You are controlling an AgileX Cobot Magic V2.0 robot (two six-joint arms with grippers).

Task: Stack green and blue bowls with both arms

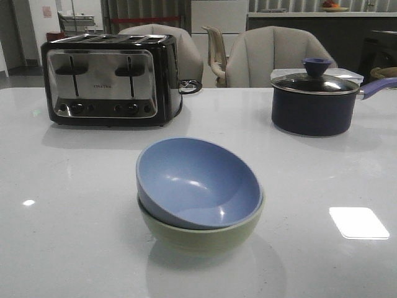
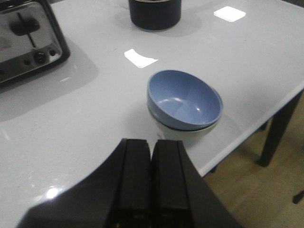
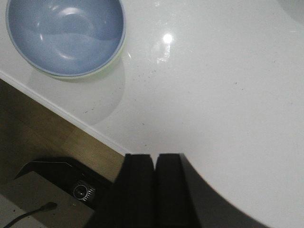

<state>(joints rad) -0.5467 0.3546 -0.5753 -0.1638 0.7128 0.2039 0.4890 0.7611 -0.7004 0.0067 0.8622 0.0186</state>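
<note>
The dusty blue bowl (image 1: pixel 195 181) sits tilted inside the pale green bowl (image 1: pixel 201 234) near the table's front edge, its left rim raised. The stack also shows in the left wrist view, blue bowl (image 2: pixel 184 99) over green bowl (image 2: pixel 183 135), and in the right wrist view, blue bowl (image 3: pixel 65 33) with a sliver of green rim (image 3: pixel 113 59). My left gripper (image 2: pixel 151 143) is shut and empty, held apart from the bowls. My right gripper (image 3: pixel 155 157) is shut and empty over the table's front edge, away from the bowls. Neither arm shows in the front view.
A black and chrome toaster (image 1: pixel 108 77) stands at the back left. A dark lidded saucepan (image 1: pixel 316 99) with a purple-blue handle stands at the back right. Chairs stand behind the white table (image 1: pixel 322 180). The table's front edge (image 3: pixel 66 116) and the floor show below it.
</note>
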